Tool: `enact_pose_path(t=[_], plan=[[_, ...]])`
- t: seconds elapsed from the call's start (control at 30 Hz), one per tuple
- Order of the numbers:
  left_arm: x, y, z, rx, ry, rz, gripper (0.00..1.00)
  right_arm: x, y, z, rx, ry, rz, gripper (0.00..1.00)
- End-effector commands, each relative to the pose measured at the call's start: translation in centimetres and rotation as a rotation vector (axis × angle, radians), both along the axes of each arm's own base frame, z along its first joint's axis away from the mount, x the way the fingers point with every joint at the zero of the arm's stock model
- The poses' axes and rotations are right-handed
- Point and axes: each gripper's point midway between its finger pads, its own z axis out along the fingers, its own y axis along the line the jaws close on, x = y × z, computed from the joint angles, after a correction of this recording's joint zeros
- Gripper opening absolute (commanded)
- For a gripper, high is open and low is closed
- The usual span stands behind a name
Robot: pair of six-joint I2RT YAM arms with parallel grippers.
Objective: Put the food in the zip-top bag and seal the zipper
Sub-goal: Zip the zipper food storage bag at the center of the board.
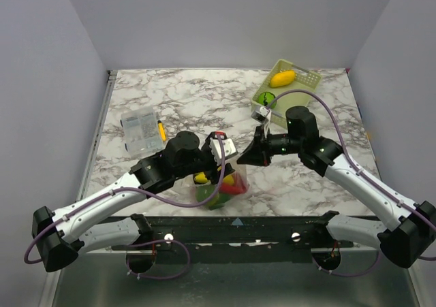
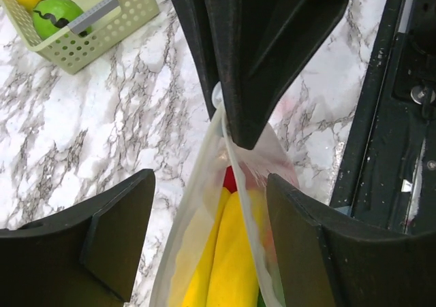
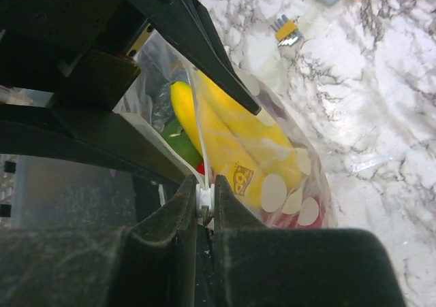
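Note:
The clear zip-top bag [image 1: 223, 184] stands near the table's front edge, between both grippers. Inside it are a yellow banana [image 3: 235, 150], a green piece [image 3: 178, 138] and a red piece [image 2: 231, 180]. My right gripper [image 3: 206, 197] is shut on the small white slider of the zipper [image 3: 199, 126] at one end of the bag's mouth. My left gripper [image 2: 211, 184] is open, one finger on each side of the bag's top. I cannot tell whether either finger touches the bag. The mouth gapes slightly over the banana. A yellow piece [image 1: 282, 79] and a green piece [image 1: 266, 99] lie in the basket.
The pale-green lattice basket [image 1: 306, 82] stands at the back right. A clear box of small parts [image 1: 142, 130] and an orange stick [image 1: 161, 130] lie at the left. The black base rail [image 1: 238, 227] runs along the near edge, close in front of the bag.

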Motion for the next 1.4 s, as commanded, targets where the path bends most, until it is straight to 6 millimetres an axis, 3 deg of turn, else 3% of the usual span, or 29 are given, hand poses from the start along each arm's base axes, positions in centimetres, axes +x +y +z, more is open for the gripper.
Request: enact_pose_path(t=[0.0, 0.07, 0.17, 0.2, 0.27, 0.33, 0.37, 0.6, 0.67, 0.8, 0.87, 1.13, 1.37], plan=[[0.9, -0.7, 1.0, -0.008, -0.099, 0.003, 0.66, -1.7, -0.1, 2.6, 0.047, 0.080, 0.016, 0.01], [0.7, -1.0, 1.1, -0.014, -0.100, -0.013, 0.62, -1.8, -0.1, 2.8, 0.046, 0.095, 0.012, 0.01], [0.6, -1.5, 1.3, -0.009, -0.092, -0.035, 0.46, -2.0, -0.1, 2.7, 0.037, 0.110, 0.019, 0.03], [0.4, -1.6, 1.4, -0.011, -0.090, -0.051, 0.32, -1.9, -0.2, 2.5, 0.028, 0.110, 0.013, 0.06], [0.1, -1.7, 1.1, 0.009, -0.079, -0.075, 0.02, -1.7, -0.5, 2.2, 0.004, 0.091, -0.007, 0.20], [-0.3, -1.6, 0.5, 0.037, -0.063, -0.100, 0.00, -0.9, -1.4, 1.6, -0.043, 0.046, -0.064, 0.43], [-0.7, -1.5, 0.3, 0.046, -0.051, -0.121, 0.00, -0.7, -2.0, 1.2, -0.075, 0.018, -0.091, 0.47], [-2.7, -1.1, 0.5, -0.012, 0.060, -0.229, 0.00, 1.0, -5.2, 1.7, -0.184, -0.311, -0.152, 0.55], [-2.5, -1.0, 0.7, -0.023, 0.080, -0.222, 0.00, 0.9, -5.1, 2.4, -0.175, -0.367, -0.116, 0.52], [-2.3, -1.1, 0.8, -0.033, 0.139, -0.234, 0.00, -1.5, -3.6, 3.5, -0.099, -0.435, 0.106, 0.45], [-2.2, -1.3, 0.8, -0.043, 0.170, -0.239, 0.00, -1.4, -3.2, 4.3, -0.088, -0.456, 0.125, 0.41], [-1.9, -1.4, 0.8, -0.046, 0.222, -0.234, 0.00, -2.9, -1.7, 5.7, -0.054, -0.433, 0.206, 0.51], [-1.6, -1.5, 0.8, -0.049, 0.233, -0.221, 0.00, -2.8, -0.7, 4.2, -0.117, -0.414, 0.218, 0.43]])
